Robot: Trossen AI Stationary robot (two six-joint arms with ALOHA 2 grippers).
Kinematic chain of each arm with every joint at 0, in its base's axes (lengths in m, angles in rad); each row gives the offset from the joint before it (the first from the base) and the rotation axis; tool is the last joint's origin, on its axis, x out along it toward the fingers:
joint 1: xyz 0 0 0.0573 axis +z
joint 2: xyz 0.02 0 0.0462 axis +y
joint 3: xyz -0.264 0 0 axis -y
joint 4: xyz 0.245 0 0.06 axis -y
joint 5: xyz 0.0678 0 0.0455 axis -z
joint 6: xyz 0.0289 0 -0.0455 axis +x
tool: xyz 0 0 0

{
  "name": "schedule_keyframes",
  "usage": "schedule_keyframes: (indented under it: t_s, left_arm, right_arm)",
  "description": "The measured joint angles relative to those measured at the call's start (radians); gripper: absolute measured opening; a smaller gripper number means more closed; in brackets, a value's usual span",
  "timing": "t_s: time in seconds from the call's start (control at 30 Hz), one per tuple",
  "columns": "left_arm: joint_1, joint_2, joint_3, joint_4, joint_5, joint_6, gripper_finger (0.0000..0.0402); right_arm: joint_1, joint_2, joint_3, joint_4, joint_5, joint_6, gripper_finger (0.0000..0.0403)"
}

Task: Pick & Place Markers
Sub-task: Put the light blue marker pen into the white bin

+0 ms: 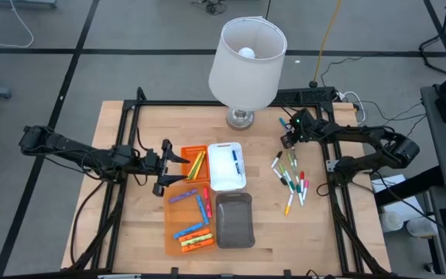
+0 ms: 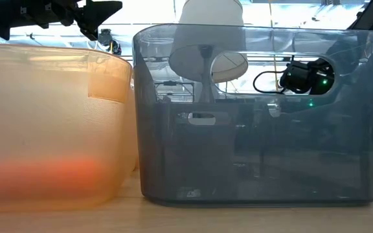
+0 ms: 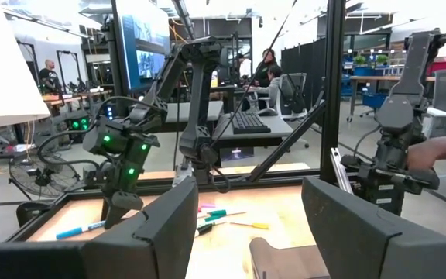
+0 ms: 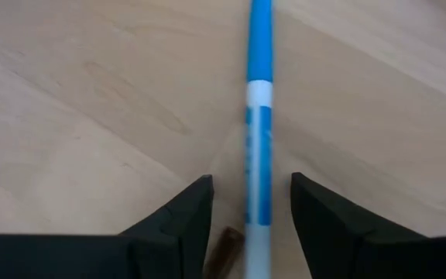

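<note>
High view: the left claw (image 1: 166, 167) hangs open beside the orange tray (image 1: 178, 232); the right claw (image 1: 287, 139) is down near the lamp (image 1: 246, 70), above scattered markers (image 1: 291, 180).

Right wrist view: its fingers (image 4: 184, 221) straddle a blue marker (image 4: 259, 147) lying on the surface (image 4: 91, 101), jaws apart, not gripping.

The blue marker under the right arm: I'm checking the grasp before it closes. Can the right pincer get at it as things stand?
Probably yes. The right pincer is down over the blue marker, one finger on each side, jaws open. The marker lies on the wood here, with a small brown object close beside it, between the left finger and it.
</note>
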Motion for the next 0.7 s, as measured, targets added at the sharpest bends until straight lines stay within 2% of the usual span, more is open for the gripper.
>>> schedule_keyframes:
  t_s: [0.23,0.37,0.5,0.7]
  left_arm:
    - [0.000,0.000,0.000,0.000,0.000,0.000,0.0237]
    - [0.000,0.000,0.000,0.000,0.000,0.000,0.0237]
    - [0.000,0.000,0.000,0.000,0.000,0.000,0.0237]
    - [0.000,0.000,0.000,0.000,0.000,0.000,0.0237]
  right_arm:
    - [0.030,0.031,-0.010,0.023,0.037,-0.018,0.0155]
    - [0.031,0.051,-0.045,0.108,0.043,-0.022,0.0137]
    - [0.031,0.054,-0.071,0.181,0.062,-0.027,0.0100]
    - [0.031,0.056,-0.078,0.196,0.076,-0.027,0.0022]
